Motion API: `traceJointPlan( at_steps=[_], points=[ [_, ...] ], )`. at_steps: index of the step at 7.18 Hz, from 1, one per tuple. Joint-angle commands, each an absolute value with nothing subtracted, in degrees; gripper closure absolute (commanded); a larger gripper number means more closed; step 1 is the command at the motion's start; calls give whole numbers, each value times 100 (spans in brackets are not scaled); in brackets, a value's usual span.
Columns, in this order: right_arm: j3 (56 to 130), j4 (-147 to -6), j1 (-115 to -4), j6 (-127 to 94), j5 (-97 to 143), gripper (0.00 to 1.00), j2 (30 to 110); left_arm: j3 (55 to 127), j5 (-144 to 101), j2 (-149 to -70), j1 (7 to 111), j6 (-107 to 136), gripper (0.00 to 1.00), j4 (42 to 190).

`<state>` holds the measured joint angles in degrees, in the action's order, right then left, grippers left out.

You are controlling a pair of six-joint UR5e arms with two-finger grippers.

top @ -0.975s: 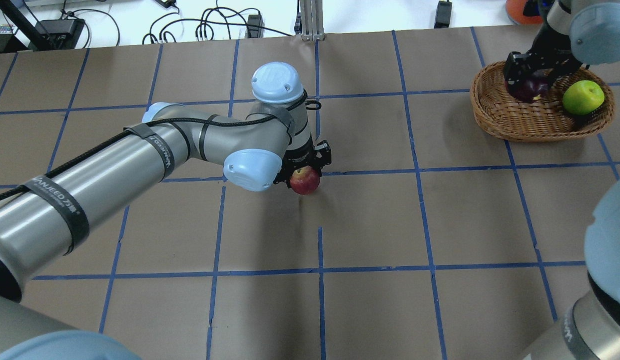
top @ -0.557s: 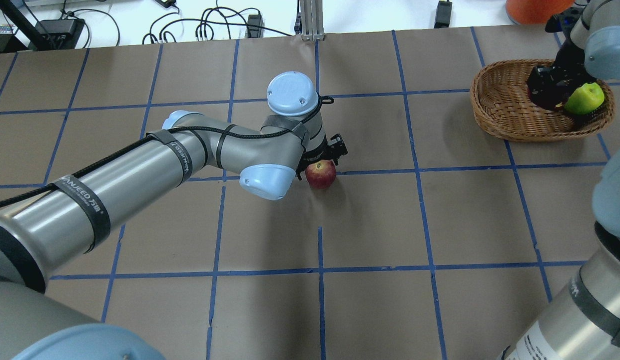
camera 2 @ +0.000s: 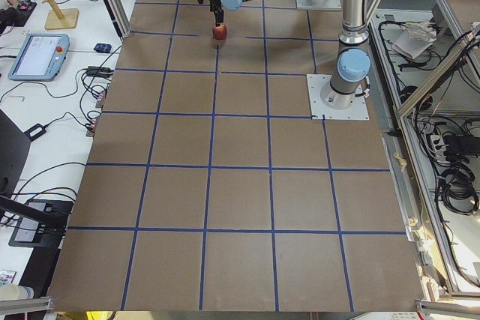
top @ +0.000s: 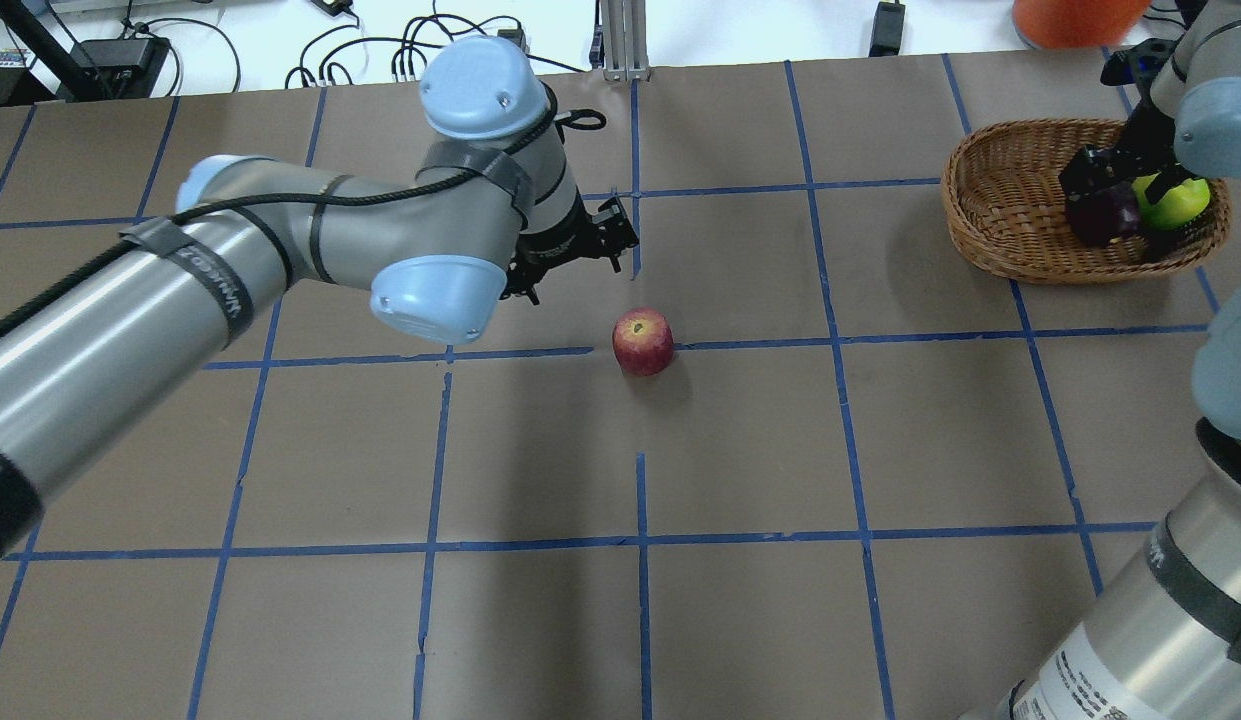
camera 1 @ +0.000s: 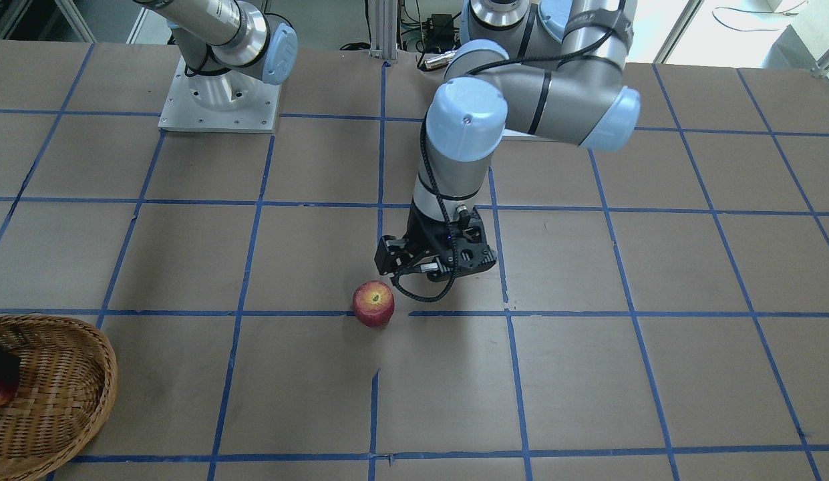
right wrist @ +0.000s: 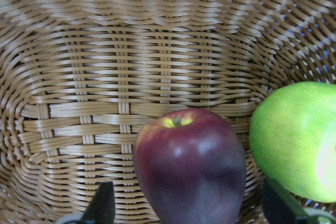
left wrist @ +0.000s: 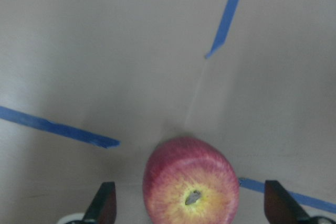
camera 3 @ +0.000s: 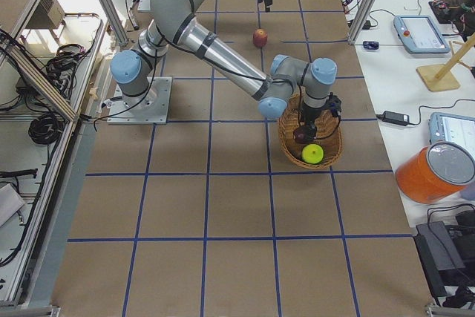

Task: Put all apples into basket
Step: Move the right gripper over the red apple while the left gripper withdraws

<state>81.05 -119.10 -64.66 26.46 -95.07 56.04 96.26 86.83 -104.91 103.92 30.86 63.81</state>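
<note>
Bare brown table (top: 760, 440) lies all round the red apple (top: 642, 341), so I can come at it from any side. My left gripper (camera 1: 433, 266) hangs over it, fingers (left wrist: 105, 205) spread wide, a gap on each side. Far to the right of the red apple, the basket (top: 1000, 230) has bare floor on its near side (the maroon apple (top: 1100, 215), the green apple (top: 1175, 205) and my right gripper (top: 1115, 185) crowd the far side).

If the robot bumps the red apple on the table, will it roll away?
Probably yes: the red apple is round and sits free on the flat table, so a bump could roll it. Its skin looks smooth, so maybe slippery.
</note>
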Motion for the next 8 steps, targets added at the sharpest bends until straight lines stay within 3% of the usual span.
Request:
traceJointPlan(
  at_steps=[1,3,6,8],
  points=[
    [8112,-11072,-6835,2602,-9423,0,6193,9510,8675,-9549,9750,1781,0,8028],
    [8156,-10392,-7922,1512,-9299,0,6748,9292,8701,-8897,9668,1758,0,8811],
    [8235,-10257,-9436,-504,-8361,0,6680,9131,8973,-8745,9299,1512,0,9237],
    [8733,-10414,-9920,-1490,-7763,0,6636,9123,8947,-8728,9255,1494,0,9045]
  ],
)
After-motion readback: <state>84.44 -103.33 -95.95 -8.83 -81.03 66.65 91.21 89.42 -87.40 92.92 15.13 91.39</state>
